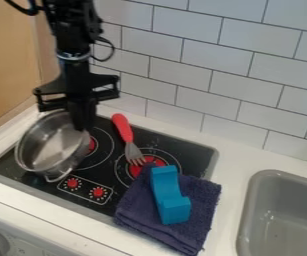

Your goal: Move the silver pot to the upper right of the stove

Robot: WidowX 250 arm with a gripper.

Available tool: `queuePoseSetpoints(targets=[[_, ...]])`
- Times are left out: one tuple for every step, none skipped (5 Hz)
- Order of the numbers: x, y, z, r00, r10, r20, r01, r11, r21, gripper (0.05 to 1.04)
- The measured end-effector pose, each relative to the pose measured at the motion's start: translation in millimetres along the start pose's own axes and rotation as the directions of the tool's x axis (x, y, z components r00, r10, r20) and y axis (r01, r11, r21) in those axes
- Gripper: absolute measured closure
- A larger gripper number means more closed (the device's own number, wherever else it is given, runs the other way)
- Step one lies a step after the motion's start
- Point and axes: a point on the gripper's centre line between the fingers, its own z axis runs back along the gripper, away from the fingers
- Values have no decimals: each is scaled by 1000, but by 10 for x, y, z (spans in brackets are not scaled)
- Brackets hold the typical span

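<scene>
Left on the stove [194,156], a tilted silver pot [51,145] is clenched by its rim between black fingers [83,122], seemingly for carrying.

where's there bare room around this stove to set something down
Bare: the white counter between the purple cloth and the sink, and the stove right of the fork, behind the cloth. Crowded: the left, at the claw and pot, and the cloth under the blue block.
</scene>
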Motion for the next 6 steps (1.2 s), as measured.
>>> queuePoseSetpoints(targets=[[-2,-264,117,998,-51,43,52,998,-24,1033],[-69,-442,181,993,-103,57,104,994,-30,1033],[-72,-656,233,987,-140,74,142,989,-34,1033],[-120,-932,239,976,-202,81,206,978,-42,1033],[-89,-1207,244,966,-242,90,248,967,-64,1033],[-74,-1410,210,951,-297,84,302,952,-55,1033]])
